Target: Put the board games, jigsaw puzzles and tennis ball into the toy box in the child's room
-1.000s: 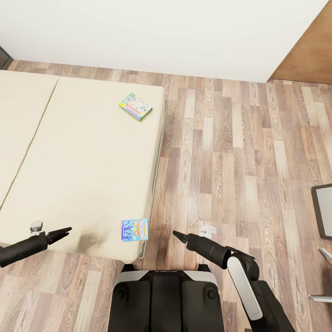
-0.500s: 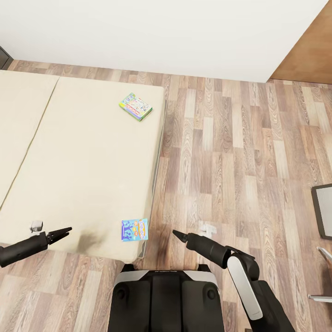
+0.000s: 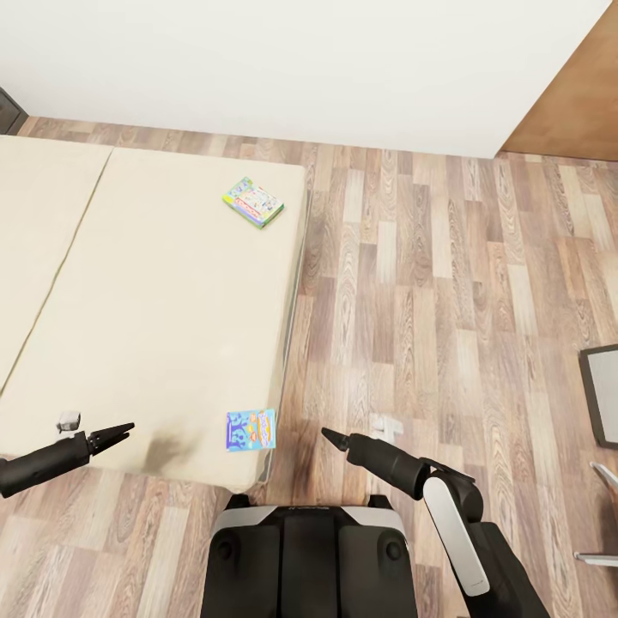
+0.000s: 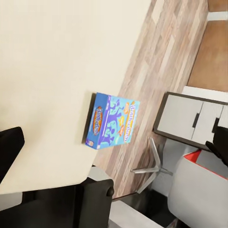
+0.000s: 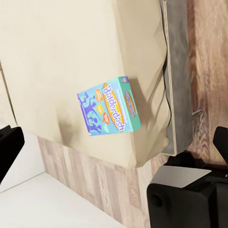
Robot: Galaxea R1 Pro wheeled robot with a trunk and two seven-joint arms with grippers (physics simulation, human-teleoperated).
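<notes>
A blue board game [image 3: 251, 428] lies flat on the cream bed [image 3: 154, 300], at the near corner by its edge; it also shows as the blue board game [image 4: 111, 121] and, with the title readable, the blue board game [image 5: 109, 111]. A green board game [image 3: 254, 202] rests at the bed's far right corner. My left gripper [image 3: 120, 432] hovers over the bed's near edge, left of the blue game, open and holding nothing. My right gripper [image 3: 333, 439] hangs over the floor just right of that game, open and holding nothing. Its fingers [image 5: 9, 142] stand wide apart.
Wooden floor [image 3: 429, 300] stretches right of the bed. A grey table corner [image 3: 601, 395] and metal chair legs [image 3: 601, 476] sit at the right edge. A brown panel [image 3: 575, 94] and white wall [image 3: 300, 60] stand behind. My base [image 3: 309, 558] is below.
The whole picture has slid down slightly, so the camera has moved a little. Both arms and both board games keep their places.
</notes>
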